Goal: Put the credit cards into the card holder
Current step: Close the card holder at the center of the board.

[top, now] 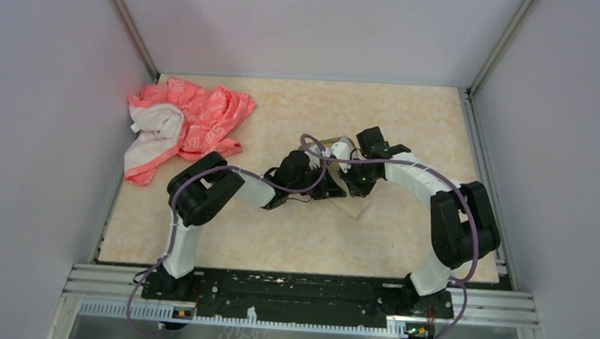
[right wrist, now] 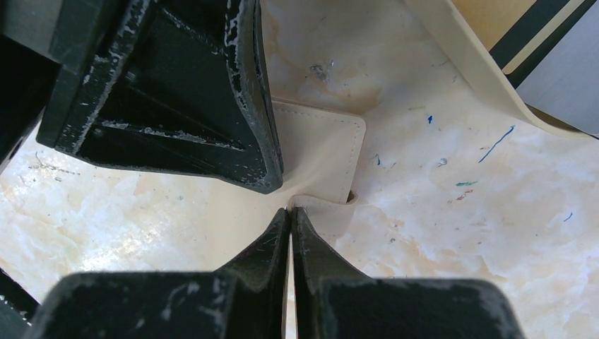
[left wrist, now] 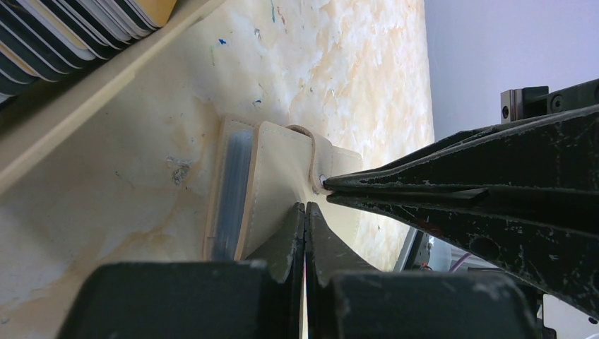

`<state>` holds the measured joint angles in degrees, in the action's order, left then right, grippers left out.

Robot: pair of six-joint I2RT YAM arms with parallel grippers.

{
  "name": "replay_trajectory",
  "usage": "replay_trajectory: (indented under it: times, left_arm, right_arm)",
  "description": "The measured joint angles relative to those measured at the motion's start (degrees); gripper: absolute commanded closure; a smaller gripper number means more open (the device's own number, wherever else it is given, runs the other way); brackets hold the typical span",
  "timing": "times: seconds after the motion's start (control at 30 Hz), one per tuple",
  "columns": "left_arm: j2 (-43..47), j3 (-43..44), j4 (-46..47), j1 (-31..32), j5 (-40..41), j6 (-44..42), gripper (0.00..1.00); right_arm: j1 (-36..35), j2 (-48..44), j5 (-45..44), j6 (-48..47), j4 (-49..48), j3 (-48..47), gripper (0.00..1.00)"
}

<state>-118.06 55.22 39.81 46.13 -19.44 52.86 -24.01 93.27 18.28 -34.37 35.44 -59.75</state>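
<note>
In the top view both arms meet at mid-table over a tan flat piece (top: 358, 209). The left wrist view shows the credit cards (left wrist: 63, 35) as a stack of striped edges behind a box's cream wall (left wrist: 106, 92). They appear again as cards (right wrist: 558, 63) beside that wall (right wrist: 466, 56). The card holder, a small cream pouch (left wrist: 272, 176) with a snap strap (right wrist: 332, 212), lies on the table, the edges of clear plastic sleeves in its side. My left gripper (left wrist: 305, 206) is shut, tips on the pouch. My right gripper (right wrist: 290, 210) is shut, tips at the strap.
A crumpled pink and white cloth (top: 184, 125) lies at the back left of the beige marbled table (top: 292, 233). Grey enclosure walls stand on three sides. The two grippers (top: 347, 187) are nearly touching each other.
</note>
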Motion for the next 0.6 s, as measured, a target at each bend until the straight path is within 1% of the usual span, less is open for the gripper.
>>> replay_trajectory:
  times: [0.6]
  left_arm:
    - [-0.5,-0.5,1.8,-0.2,-0.7,0.5,1.00]
  right_arm:
    - [-0.4,0.0,-0.8,-0.6,-0.6,0.5,1.00]
